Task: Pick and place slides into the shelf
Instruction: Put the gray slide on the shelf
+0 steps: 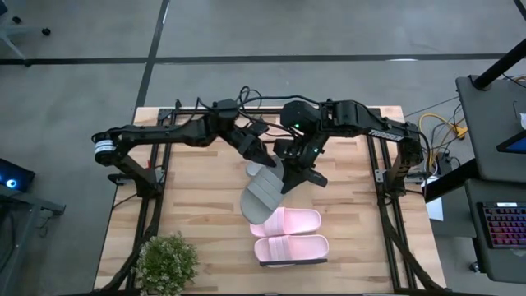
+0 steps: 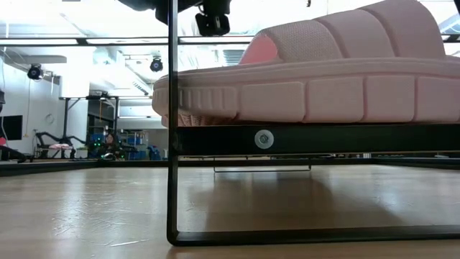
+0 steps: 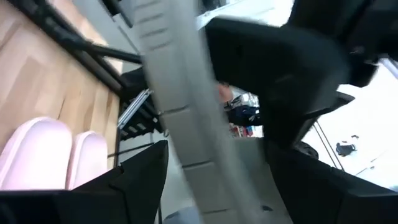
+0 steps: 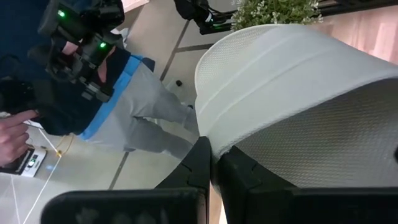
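A grey slide point(image 1: 265, 196) hangs tilted above the middle of the table, between both arms. My right gripper point(image 1: 293, 175) is shut on its far right part. My left gripper point(image 1: 263, 154) is open at the slide's far end; in the left wrist view the ribbed side of the slide point(image 3: 186, 124) runs between its two fingers point(image 3: 140, 183). A second grey slide point(image 1: 252, 169) peeks out below the arms. The pale pink pair point(image 1: 288, 222) point(image 1: 292, 249) lies side by side on the shelf point(image 2: 323, 140) near the table's front. My left gripper has a finger on each side of the slide's ribbed side; I cannot tell whether they touch it. My right gripper pinches the grey slide's rim point(image 4: 214, 144) between its two shut fingers point(image 4: 193, 168), coming slanting down from the table's right. The slide is lifted clear of the table and tilted.
A small potted plant point(image 1: 167, 261) stands at the table's near left corner. Black frame rails point(image 1: 152, 205) run along the table's left and right sides. A person point(image 4: 112, 93) stands beyond the table, a hand point(image 4: 12, 137) near a device.
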Available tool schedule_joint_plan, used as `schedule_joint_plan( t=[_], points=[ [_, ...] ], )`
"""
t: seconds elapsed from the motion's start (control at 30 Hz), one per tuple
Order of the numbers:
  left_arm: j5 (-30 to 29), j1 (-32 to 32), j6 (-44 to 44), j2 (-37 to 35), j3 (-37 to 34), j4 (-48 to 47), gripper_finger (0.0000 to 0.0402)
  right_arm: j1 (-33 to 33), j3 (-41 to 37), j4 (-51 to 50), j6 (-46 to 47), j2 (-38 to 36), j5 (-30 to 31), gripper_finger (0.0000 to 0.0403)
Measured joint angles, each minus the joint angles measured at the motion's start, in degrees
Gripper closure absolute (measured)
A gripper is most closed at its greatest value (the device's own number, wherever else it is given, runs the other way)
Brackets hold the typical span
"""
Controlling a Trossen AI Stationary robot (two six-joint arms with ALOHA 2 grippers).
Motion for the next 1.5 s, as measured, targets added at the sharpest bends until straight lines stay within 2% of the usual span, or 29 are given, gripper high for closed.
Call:
schedule_joint_plan(
  t=[0.27,1.3,1.4,1.5],
  points=[
    [-0.3,-0.1,-1.7,0.6,0.1,2.6,0.0141,0.0,0.0,0.1,-0.2,0.0,-0.2,0.0392],
    [0.1,-0.8,-4.6,0.7,0.0,2.7,0.0141,0.0,0.0,1.2,-0.8,0.0,-0.2,0.0392],
    [0.1,-0.8,-4.6,0.7,0.0,2.7,0.0150,0.1,0.0,1.2,-0.6,0.0,-0.2,0.0392],
    [0.1,-0.8,-4.6,0.7,0.0,3.3,0.0178,0.2,0.0,1.2,-0.4,0.0,-0.2,0.0392]
  ],
)
